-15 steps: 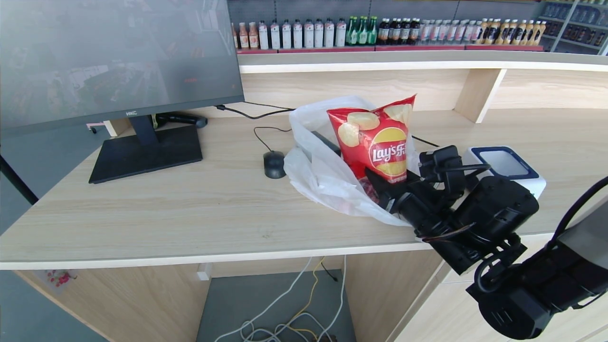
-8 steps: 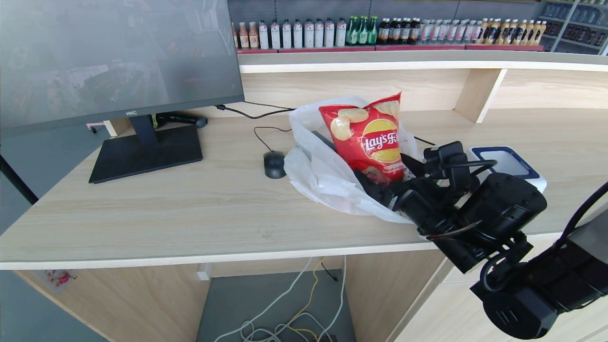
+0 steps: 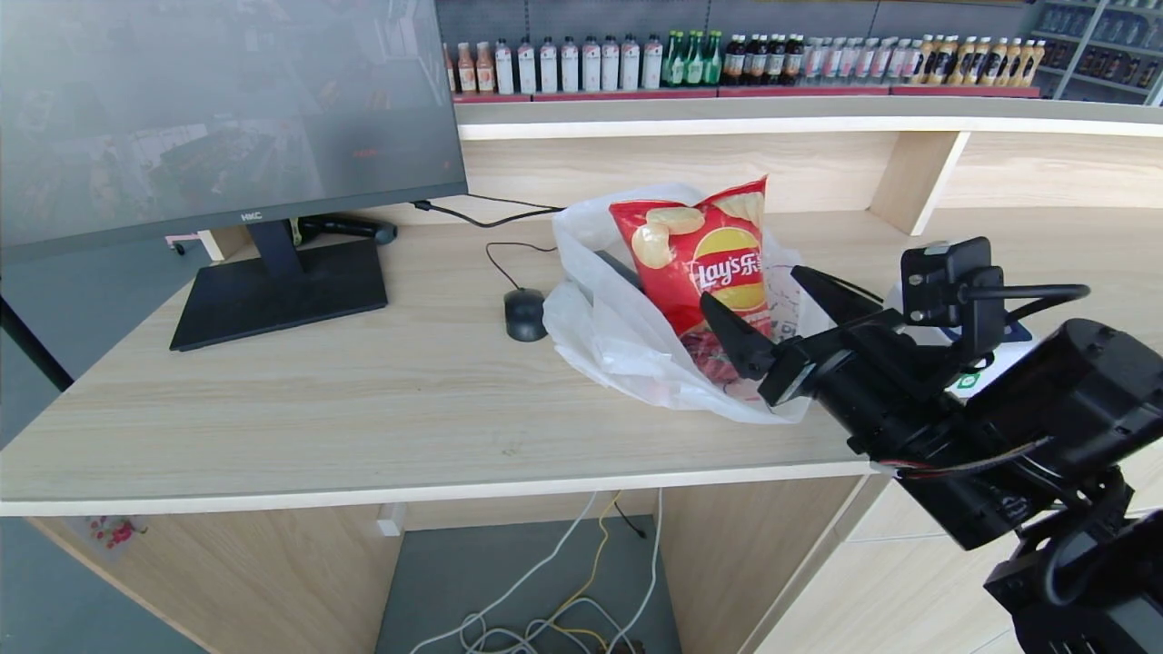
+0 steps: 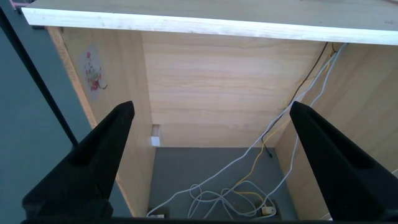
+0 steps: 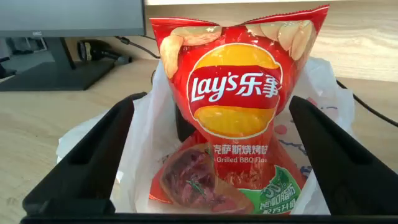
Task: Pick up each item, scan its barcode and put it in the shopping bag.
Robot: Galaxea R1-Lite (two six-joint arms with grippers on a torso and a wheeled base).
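I judge the chip bag (image 3: 704,263) done: it stands in the shopping bag (image 3: 618,350) just ahead of my right claw (image 3: 752,285), jaws spread.

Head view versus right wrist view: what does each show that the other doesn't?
Head view, not the wrist: the mouse, the shelved bottles, cables under the counter. Right wrist, not the head: the lower end of the chip bag, unblocked, inside the shopping bag. Both: chip bag, shopping bag, monitor stand, and the open right hand.
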